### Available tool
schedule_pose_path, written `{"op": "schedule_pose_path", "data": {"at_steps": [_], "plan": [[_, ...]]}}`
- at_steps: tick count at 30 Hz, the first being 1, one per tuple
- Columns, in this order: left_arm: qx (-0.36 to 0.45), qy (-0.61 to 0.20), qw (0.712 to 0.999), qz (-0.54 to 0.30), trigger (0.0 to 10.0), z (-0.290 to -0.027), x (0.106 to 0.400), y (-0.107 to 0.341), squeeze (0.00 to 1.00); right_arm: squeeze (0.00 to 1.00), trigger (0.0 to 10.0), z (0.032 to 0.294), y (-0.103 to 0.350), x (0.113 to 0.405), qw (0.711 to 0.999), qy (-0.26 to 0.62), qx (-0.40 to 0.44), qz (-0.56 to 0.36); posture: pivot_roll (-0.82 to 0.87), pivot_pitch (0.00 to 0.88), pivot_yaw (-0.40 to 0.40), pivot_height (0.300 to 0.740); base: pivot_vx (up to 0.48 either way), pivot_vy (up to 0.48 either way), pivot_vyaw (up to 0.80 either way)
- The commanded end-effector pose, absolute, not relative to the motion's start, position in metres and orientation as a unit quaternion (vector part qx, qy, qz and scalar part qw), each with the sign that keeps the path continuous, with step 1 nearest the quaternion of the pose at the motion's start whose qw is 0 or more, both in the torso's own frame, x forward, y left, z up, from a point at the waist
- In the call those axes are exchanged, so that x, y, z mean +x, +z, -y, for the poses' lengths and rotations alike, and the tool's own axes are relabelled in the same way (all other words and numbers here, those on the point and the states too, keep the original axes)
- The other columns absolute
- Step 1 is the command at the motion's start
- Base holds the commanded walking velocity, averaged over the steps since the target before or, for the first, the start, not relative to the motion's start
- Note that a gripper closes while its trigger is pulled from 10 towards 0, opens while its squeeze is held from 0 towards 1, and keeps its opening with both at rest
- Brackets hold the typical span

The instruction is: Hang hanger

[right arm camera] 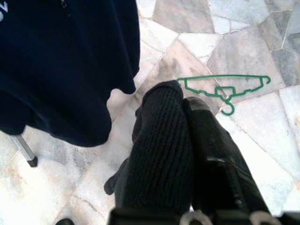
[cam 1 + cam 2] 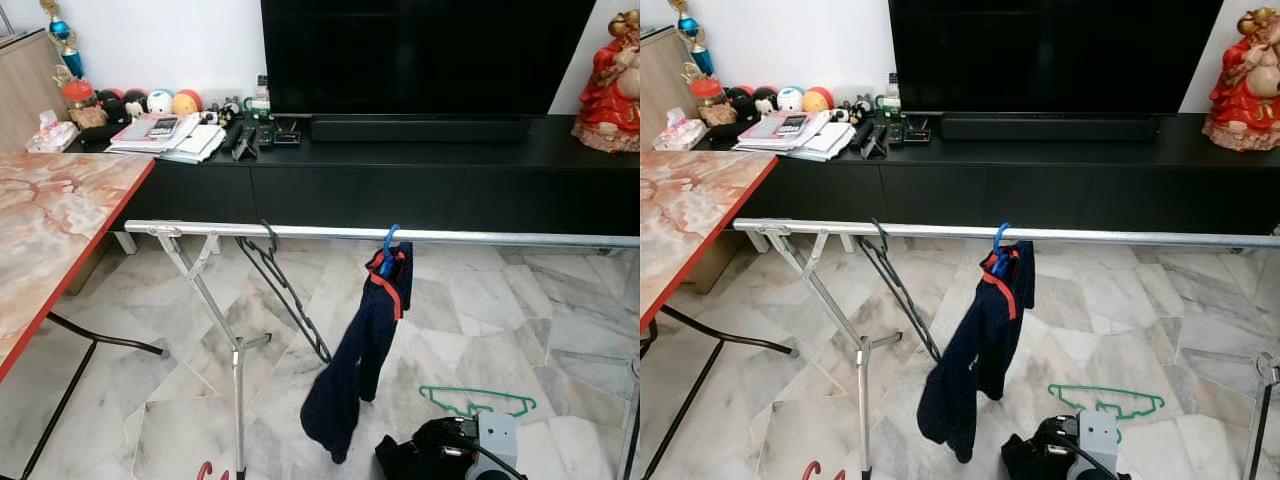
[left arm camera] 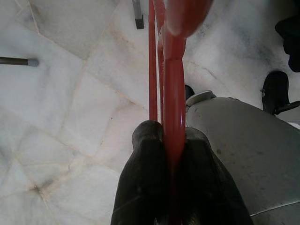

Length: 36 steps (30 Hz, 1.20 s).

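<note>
Gripping a thin red plastic hanger (image 3: pixel 172 93) in the left hand (image 3: pixel 174 154), both black fingers clamped tight on its wire-thin bar, low down by the marble floor (image 2: pixel 150 420). Showing just the red hook tip (image 2: pixel 204 468) at the bottom edge of the head views, below the long silver clothes rail (image 2: pixel 330 233). Lifting it well likely means keeping that clamp firm, raising the hook above the rail on the bare stretch left of the slim black hanger (image 2: pixel 285 290), then lowering it until the hook catches. Looking slippery and springy, this red hanger, so probably twisting in the grip if swung fast. Further right, dangling from a blue hook, a dark navy garment with red trim (image 2: pixel 365 350). Hanging low on the right, the right hand (image 1: pixel 187 136), fingers pressed together on nothing, near a green plastic hanger (image 1: pixel 224 86) lying flat on the floor.
</note>
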<state>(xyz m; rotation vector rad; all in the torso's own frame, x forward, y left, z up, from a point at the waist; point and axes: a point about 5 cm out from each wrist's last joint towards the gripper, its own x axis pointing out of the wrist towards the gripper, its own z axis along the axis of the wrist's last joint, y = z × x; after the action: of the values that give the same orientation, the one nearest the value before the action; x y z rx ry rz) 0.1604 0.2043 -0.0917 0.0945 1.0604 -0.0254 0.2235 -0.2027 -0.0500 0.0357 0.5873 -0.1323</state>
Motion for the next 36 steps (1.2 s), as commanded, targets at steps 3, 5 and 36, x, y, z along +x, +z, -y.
{"op": "schedule_pose_path", "data": {"at_steps": [3, 5, 36], "plan": [[0.045, -0.011, 0.854, -0.519, 10.0, -0.206, 0.1499, -0.0957, 0.0, 0.0, 10.0, 0.2035, -0.0509, 0.2219, 0.954, -0.068, 0.019, -0.291, 0.0, 0.05, 0.018, 0.74, -0.276, 0.0, 0.0], [0.044, -0.011, 0.854, -0.519, 10.0, -0.206, 0.1499, -0.0957, 0.0, 0.0, 10.0, 0.2035, -0.0509, 0.2219, 0.954, -0.068, 0.019, -0.29, 0.0, 0.05, 0.018, 0.74, -0.285, 0.0, 0.0], [0.037, -0.011, 0.856, -0.516, 10.0, -0.2049, 0.1502, -0.0956, 0.0, 0.0, 10.0, 0.2036, -0.0498, 0.2232, 0.955, -0.068, 0.017, -0.287, 0.01, 0.049, 0.016, 0.74, -0.312, 0.0, 0.0]]}}
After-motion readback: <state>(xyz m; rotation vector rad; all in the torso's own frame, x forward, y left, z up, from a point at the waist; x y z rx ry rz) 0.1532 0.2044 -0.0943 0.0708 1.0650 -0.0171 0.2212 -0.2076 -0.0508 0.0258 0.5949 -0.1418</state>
